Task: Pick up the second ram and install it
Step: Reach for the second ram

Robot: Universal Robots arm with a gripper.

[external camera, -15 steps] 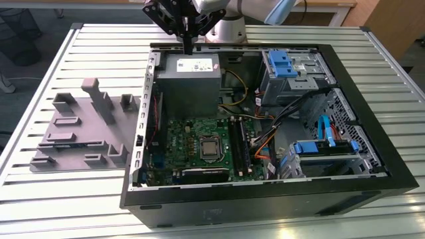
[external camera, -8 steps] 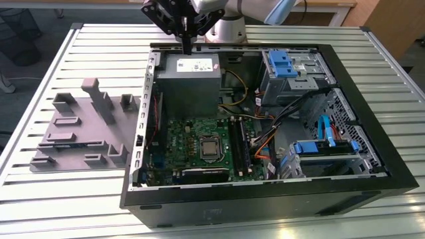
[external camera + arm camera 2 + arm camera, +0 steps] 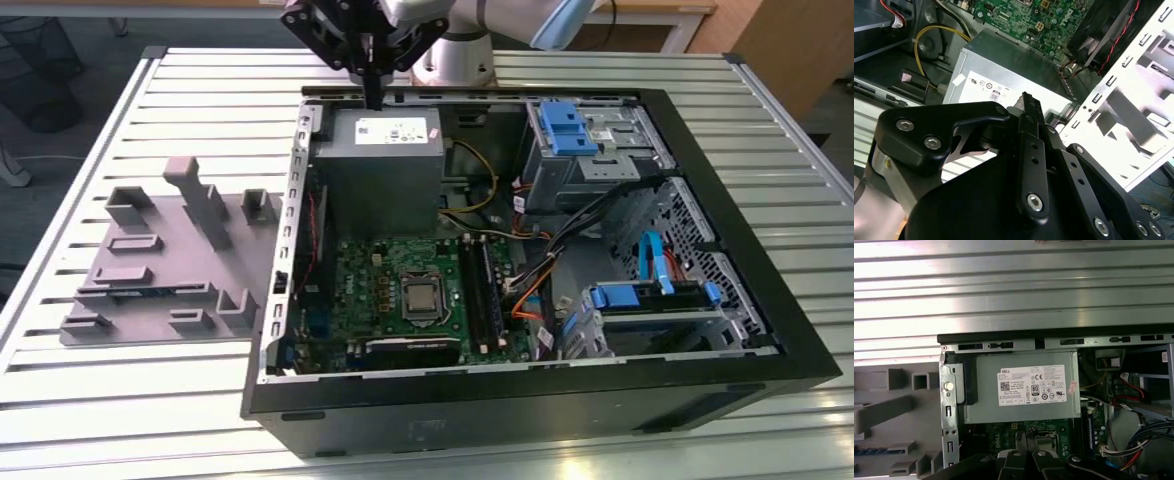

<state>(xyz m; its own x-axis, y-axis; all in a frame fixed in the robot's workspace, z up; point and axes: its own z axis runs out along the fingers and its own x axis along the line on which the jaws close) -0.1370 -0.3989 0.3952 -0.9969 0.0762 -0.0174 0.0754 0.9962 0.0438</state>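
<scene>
Black fingers [image 3: 370, 90] closed, slim bluish ram [image 3: 876, 451]

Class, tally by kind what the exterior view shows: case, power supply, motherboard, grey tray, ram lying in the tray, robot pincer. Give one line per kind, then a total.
case: 1
power supply: 1
motherboard: 1
grey tray: 1
ram: 1
pincer: 1
Total: 6

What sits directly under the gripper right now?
The grey power supply inside the open case; the shut gripper hangs above its labelled top. Whatever lies beneath the supply is covered.
</scene>
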